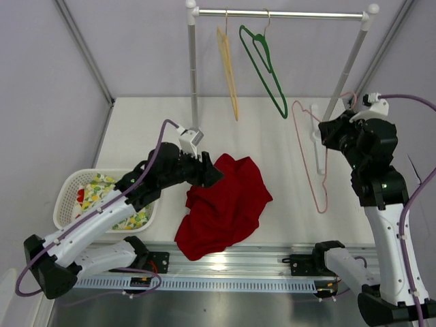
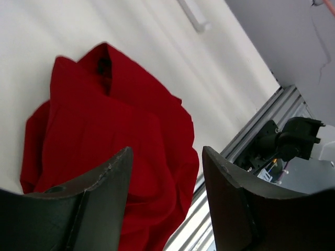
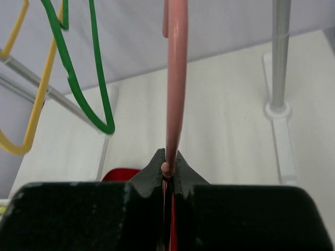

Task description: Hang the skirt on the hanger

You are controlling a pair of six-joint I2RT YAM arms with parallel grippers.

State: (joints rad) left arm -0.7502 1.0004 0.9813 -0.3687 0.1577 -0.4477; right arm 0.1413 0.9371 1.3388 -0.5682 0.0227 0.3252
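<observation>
As I have two hands on this job, right gripper [image 3: 168, 165]: closed tight on the wire of the pink hanger [image 3: 176, 78], nipped between my fingertips. This holds the frame up over the right side of the table [image 1: 157, 116], where cloth can be brought to it.
Left gripper [image 2: 166, 149]: jaws wide apart with nothing between them, poised over the upper left edge of the skirt [image 1: 225, 204]. I judge it is open like this to take a fold.
Skirt: deep red, crumpled on the table near the front edge, between my two arms and well apart from the hanger.
Hanger's lower end: I cannot tell whether it touches the table.
Yellow hanger [image 1: 228, 68] and green hanger [image 1: 269, 75]: on the rail [image 1: 286, 13] at the back, not needed.
Basket [image 1: 65, 197]: at my left, holding printed cloth, no part of this.
Step in hand: gripping the skirt, not yet done.
</observation>
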